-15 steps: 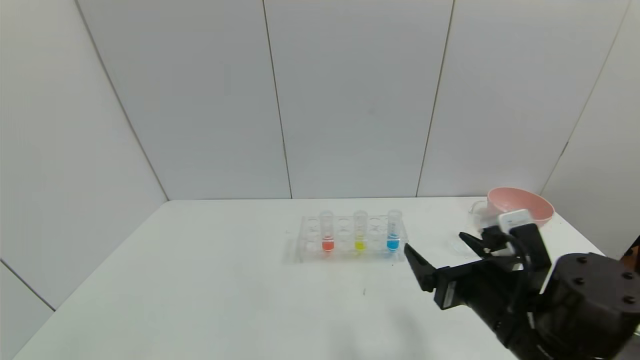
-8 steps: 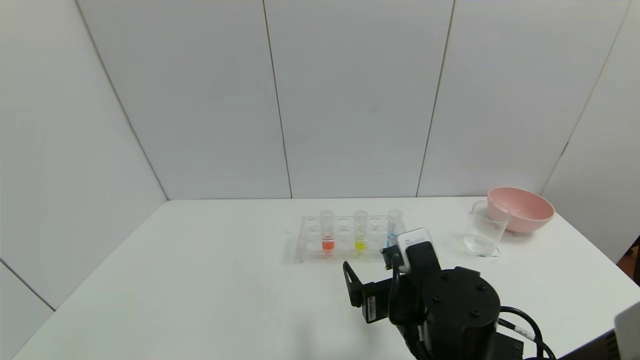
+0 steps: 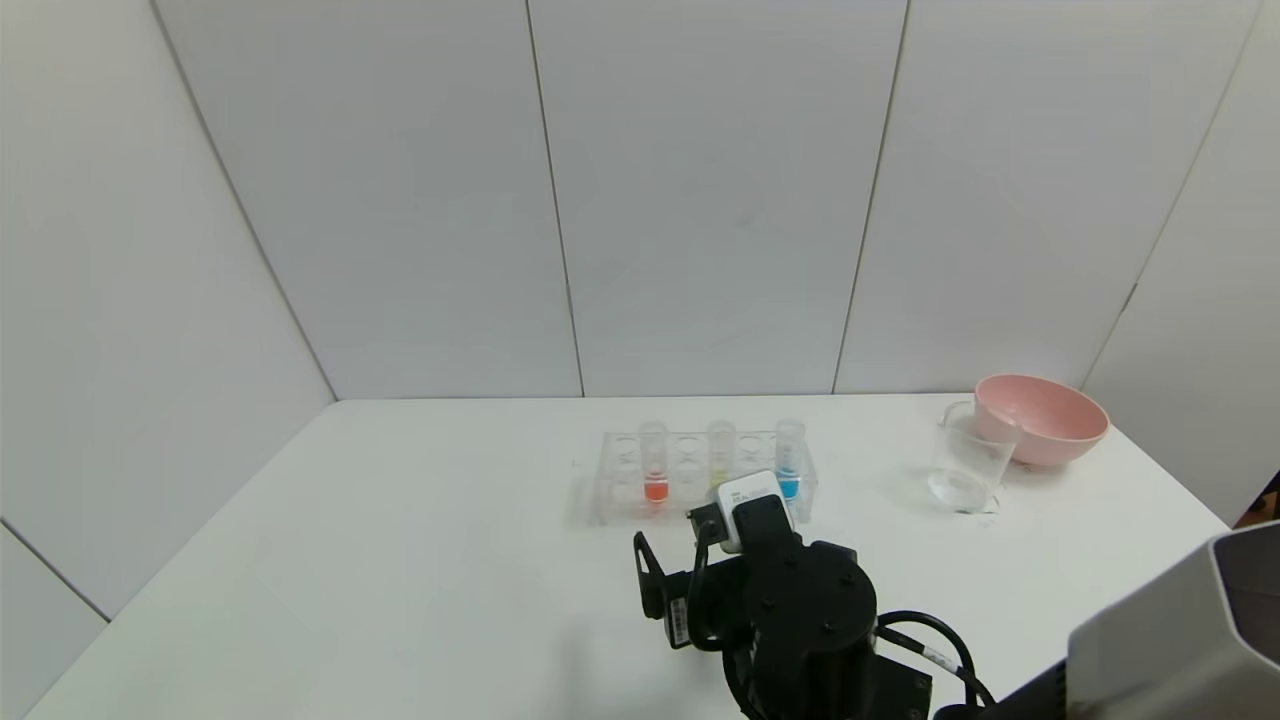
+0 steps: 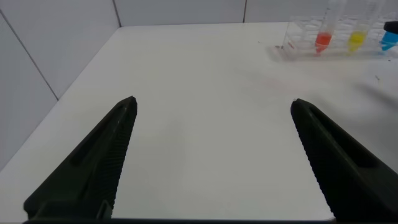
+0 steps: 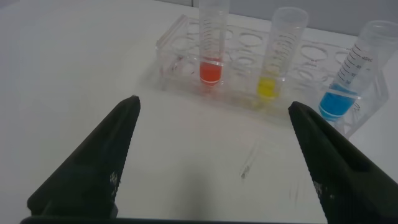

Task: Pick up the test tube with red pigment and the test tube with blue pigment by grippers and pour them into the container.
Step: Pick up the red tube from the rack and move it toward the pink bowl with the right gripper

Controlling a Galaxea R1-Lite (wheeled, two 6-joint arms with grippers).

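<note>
The right gripper hovers low over the white table, just in front of the clear rack, its jaws spread wide with nothing between them. From its wrist camera the open fingers frame the rack. Beyond them, upright in the rack and apart from the fingers, stand the test tube with red pigment, a yellow tube and the test tube with blue pigment. The left gripper is also spread and empty, over bare table well to the left of the rack. Farther back on the right stands the container, touching or just beside a pink bowl.
</note>
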